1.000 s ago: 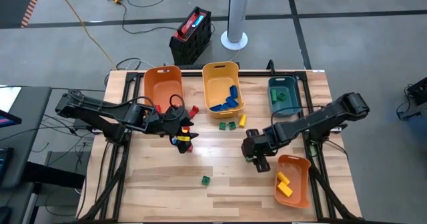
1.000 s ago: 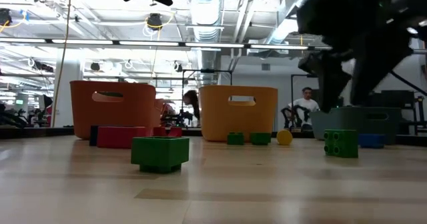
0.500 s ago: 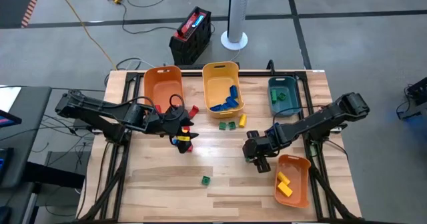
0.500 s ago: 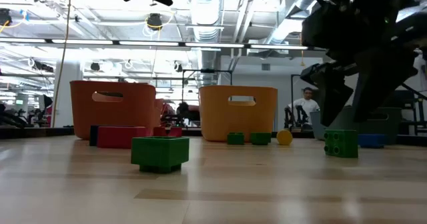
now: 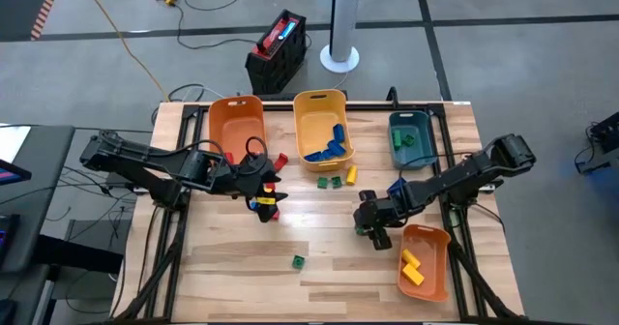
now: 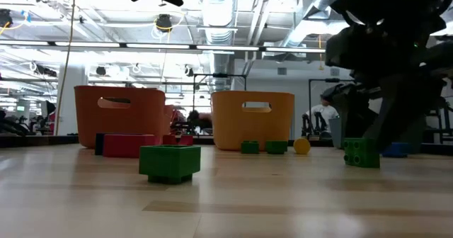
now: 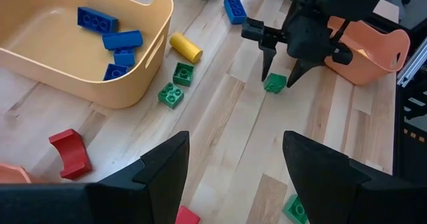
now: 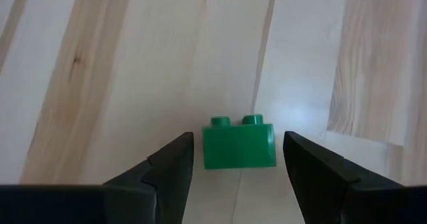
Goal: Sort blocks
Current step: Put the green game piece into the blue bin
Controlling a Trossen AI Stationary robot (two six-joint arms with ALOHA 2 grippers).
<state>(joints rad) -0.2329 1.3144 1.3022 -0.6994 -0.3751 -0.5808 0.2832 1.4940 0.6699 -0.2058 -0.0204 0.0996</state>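
right gripper (image 8: 237,174): spread wide, empty, poised over the table.
green brick (image 8: 239,145): directly between the two fingers, not yet touched; studs point away from the wrist.
handling: judged light, rigid, smooth plastic; likely to skid if nudged off-centre.
hold: the two flat side faces, squarely, below the studs.
farther out: orange bin (image 5: 424,259) just beside the gripper; teal bin (image 5: 410,136) beyond.
left gripper (image 7: 233,177): open, empty, waiting by red blocks (image 7: 69,151).

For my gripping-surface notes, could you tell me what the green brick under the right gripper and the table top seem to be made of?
Green brick: apparently moulded plastic, smooth, evenly coloured, studs on one side. Table top: seemingly light wood planks, grain and board seams visible, with a slight sheen.
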